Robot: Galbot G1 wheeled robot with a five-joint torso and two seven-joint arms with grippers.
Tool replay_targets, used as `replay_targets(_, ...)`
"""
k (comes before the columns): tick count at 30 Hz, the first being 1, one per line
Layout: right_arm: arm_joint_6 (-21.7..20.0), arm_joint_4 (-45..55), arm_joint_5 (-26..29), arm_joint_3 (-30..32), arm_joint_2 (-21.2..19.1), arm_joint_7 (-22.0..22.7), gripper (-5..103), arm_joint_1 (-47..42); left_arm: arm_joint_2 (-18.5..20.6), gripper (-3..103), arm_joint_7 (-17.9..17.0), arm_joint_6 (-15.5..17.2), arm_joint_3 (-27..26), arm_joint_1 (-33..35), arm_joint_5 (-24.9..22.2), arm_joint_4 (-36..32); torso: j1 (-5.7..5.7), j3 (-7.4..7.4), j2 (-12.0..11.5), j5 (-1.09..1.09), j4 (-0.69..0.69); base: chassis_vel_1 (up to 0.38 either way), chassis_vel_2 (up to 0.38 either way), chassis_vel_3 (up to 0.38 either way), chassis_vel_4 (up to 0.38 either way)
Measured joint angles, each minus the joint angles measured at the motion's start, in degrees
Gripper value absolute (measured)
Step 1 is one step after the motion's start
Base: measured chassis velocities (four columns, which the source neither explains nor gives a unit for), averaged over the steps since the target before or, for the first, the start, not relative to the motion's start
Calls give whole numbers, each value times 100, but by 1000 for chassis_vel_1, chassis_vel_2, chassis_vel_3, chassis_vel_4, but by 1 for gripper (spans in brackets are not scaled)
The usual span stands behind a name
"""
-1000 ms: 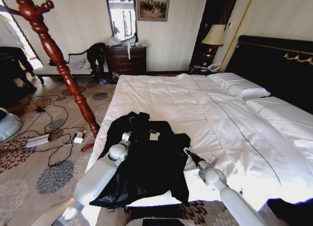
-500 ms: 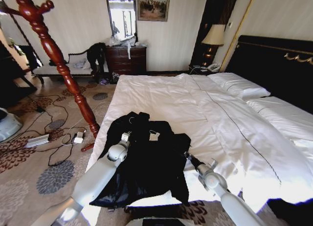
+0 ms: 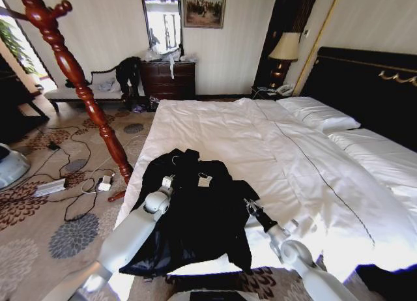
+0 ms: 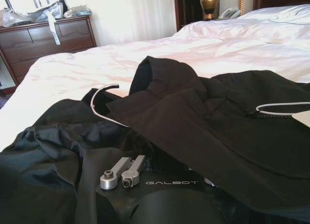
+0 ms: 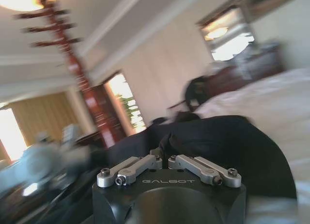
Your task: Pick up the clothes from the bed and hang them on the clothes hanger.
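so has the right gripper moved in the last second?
Yes. The right gripper stays at the clothes' right edge, but it has risen and turned.

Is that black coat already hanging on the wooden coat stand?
No, the black coat lies spread on the white bed, apart from the reddish wooden coat stand beside it.

Your left gripper (image 3: 167,182) rests on the clothes (image 3: 195,210); their white tag (image 3: 204,180) lies just beyond it, your right gripper (image 3: 248,205) at their edge.
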Motion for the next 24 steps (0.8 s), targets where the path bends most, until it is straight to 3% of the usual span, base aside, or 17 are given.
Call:
replay_targets(1,140,-14,-250,43,-59,-545,0,-173,-29,28,4,-4,7,-22,12,50,0,0,0,0,-1,0,0,0,0)
replay_targets(2,195,-32,-381,49,-88,-796,0,-247,-47,28,6,-6,11,-39,16,82,0,0,0,-1,-1,0,0,0,0)
replay_targets(3,195,-32,-381,49,-88,-796,0,-247,-47,28,6,-6,11,-39,16,82,0,0,0,-1,-1,0,0,0,0)
replay_targets(5,299,-96,-705,30,-132,-1256,0,-376,-86,28,7,-10,19,-77,24,152,0,0,0,0,0,0,0,0,0)
replay_targets(7,470,-242,-1351,-71,-161,-1717,0,-426,-141,28,8,-16,37,-128,31,237,0,0,0,0,0,0,0,0,0)
replay_targets(12,674,-397,-2190,-336,-194,-1936,0,-420,-207,28,8,-17,65,-190,33,318,0,0,0,0,0,0,0,0,0)
replay_targets(20,936,-405,-2379,-426,-251,-1919,0,-383,-201,28,7,-17,105,-212,33,353,0,0,0,0,0,0,0,0,0)
replay_targets(22,1134,-338,-2018,-421,-319,-2176,5,-415,-198,28,6,-17,128,-220,33,364,0,0,0,-1,0,0,0,0,0)
replay_targets(23,1212,-295,-1713,-420,-352,-2415,16,-435,-200,28,5,-17,147,-231,33,377,0,0,0,-1,0,0,0,0,0)
replay_targets(24,1212,-295,-1713,-420,-352,-2415,16,-435,-200,28,5,-17,147,-231,33,377,0,0,0,-1,0,0,0,0,0)
